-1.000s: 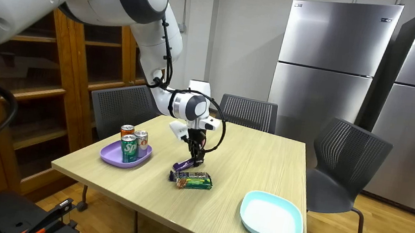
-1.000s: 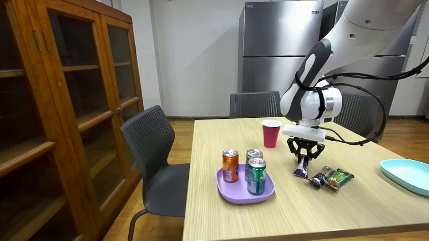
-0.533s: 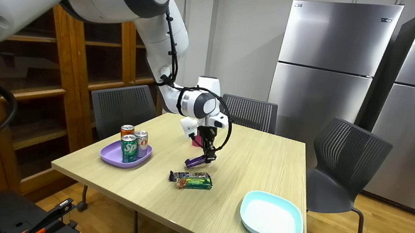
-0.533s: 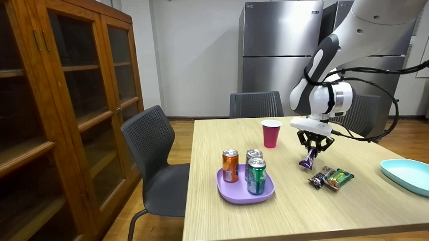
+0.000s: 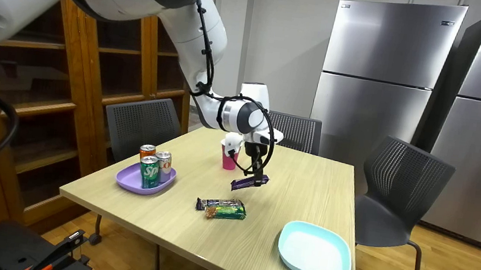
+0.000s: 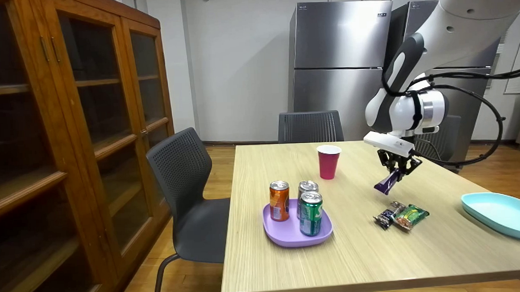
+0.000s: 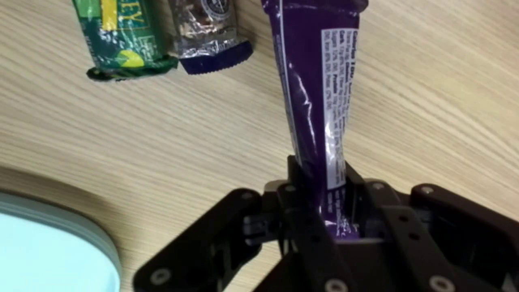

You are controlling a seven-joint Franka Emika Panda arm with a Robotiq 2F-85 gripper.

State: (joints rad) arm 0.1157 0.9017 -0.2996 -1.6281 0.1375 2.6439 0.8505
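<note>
My gripper [image 5: 256,182] is shut on a purple wrapped bar [image 5: 242,184] and holds it tilted above the table. The gripper [image 6: 400,170] and bar [image 6: 386,184] also show in an exterior view. In the wrist view the bar [image 7: 314,89] runs upward from between the fingers [image 7: 320,172], its near end partly hidden by them. A green packet [image 5: 227,212] lies against a dark and silver packet [image 5: 208,202] on the table. Both show in the wrist view, the green packet [image 7: 121,36] left of the silver one [image 7: 206,28].
A light blue tray [image 5: 315,252] lies near the table's corner; its edge shows in the wrist view [image 7: 52,255]. A purple plate [image 6: 285,239] bears an orange can [image 6: 279,201], a green can [image 6: 311,215] and a silver can [image 5: 164,164]. A red cup [image 6: 328,163] stands behind. Chairs surround the table.
My gripper has lifted the purple bar off the table and moved it away from the two packets, rightward in both exterior views. The red cup has come into sight behind the gripper.
</note>
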